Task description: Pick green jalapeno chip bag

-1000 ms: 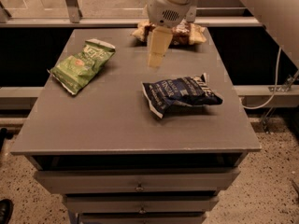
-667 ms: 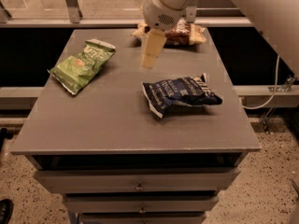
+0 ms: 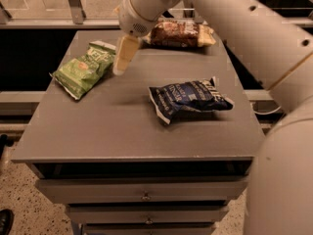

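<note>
The green jalapeno chip bag [image 3: 83, 70] lies flat on the far left part of the grey cabinet top [image 3: 122, 126], light green with a reddish emblem and pale sealed ends. My gripper [image 3: 122, 60] hangs from the white arm above the table, just right of the bag's upper end, its cream fingers pointing down. It holds nothing that I can see.
A dark blue chip bag [image 3: 188, 97] lies right of centre. A brown-and-cream bag [image 3: 178, 33] lies at the back edge, partly behind the arm. The white arm fills the right side of the view. Drawers front the cabinet below.
The gripper has moved left, from near the brown-and-cream bag toward the green bag. The bags have not moved.
</note>
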`<state>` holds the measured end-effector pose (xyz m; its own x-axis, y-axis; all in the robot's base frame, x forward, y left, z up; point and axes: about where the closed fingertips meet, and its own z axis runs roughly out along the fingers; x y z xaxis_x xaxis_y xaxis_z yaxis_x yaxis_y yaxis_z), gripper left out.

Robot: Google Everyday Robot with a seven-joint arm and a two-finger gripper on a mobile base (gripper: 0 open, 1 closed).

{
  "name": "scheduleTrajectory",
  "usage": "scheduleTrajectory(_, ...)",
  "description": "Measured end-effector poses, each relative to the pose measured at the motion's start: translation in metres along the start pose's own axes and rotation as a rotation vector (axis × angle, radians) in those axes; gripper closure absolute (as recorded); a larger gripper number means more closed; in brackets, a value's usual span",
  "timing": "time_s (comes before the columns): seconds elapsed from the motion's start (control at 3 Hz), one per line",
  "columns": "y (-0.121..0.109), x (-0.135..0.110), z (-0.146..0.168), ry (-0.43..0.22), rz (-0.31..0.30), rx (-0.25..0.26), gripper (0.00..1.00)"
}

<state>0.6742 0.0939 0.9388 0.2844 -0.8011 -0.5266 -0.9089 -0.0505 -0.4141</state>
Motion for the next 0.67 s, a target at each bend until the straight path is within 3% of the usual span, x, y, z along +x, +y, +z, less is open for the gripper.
scheduleTrajectory(0.33,0.000,-0.024,0.060,-0.047,-0.035,-0.060,0.00)
scheduleTrajectory(0.67,0.002,-0.028,0.088,-0.054,-0.032,-0.095,0.03)
